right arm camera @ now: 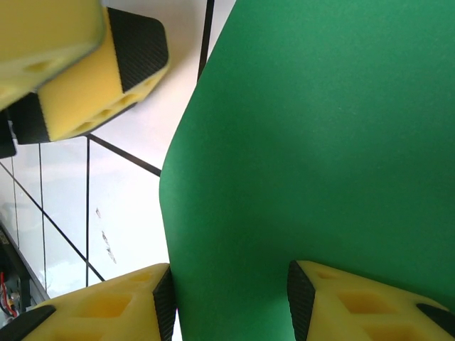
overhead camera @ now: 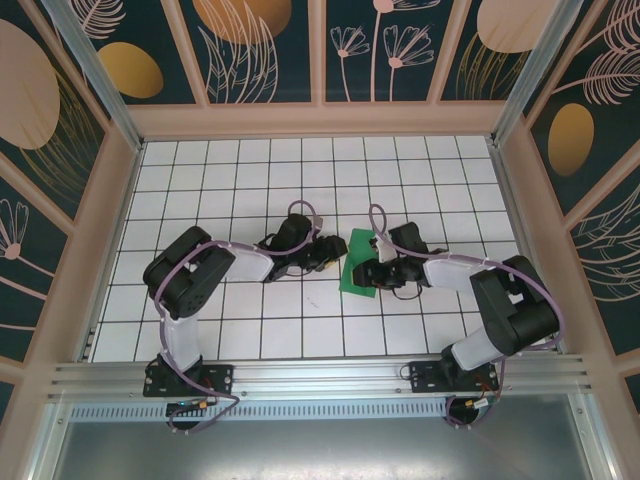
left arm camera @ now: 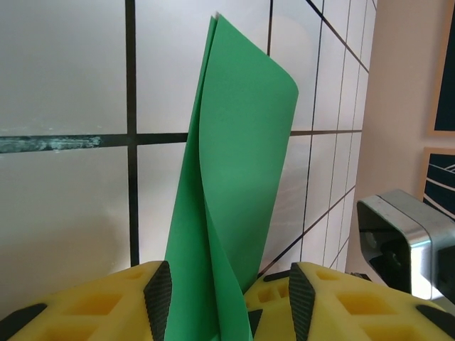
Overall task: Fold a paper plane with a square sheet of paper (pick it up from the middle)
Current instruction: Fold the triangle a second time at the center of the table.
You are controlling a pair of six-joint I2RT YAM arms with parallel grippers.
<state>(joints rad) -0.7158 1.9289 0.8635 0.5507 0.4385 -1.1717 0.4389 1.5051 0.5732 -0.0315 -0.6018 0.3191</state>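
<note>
The square sheet of paper [overhead camera: 357, 264], green and doubled over into a narrower shape, is being shown near the middle of the white tiled surface [overhead camera: 250, 180], between the two arms. From above it is being flanked on both sides, with the left pincer [overhead camera: 328, 252] at its left edge and the right pincer [overhead camera: 386, 268] reaching over it from the right.

In the left wrist view the paper [left arm camera: 234, 163] is being shown standing on edge, its two layers parting into a loose curl at the far end. Its near end is being straddled by the left pincer [left arm camera: 227, 288]. The jaws are being shown apart: the paper is lying close against the left black pad [left arm camera: 158, 295], and a yellow finger of the right pincer is being shown before the right pad [left arm camera: 300, 298]. The sheet is thus being bracketed rather than squeezed, and this pincer is being read as released.

In the right wrist view the paper [right arm camera: 320, 142] is being presented with its broad green face to the camera. It is being spread across the space between the fingers of the right pincer [right arm camera: 231, 288] and past the right one. Whether it is being clenched there cannot be told. The yellow fingers [right arm camera: 99, 82] of the left pincer are being seen at the upper left, just beside the sheet's curved edge.
</note>
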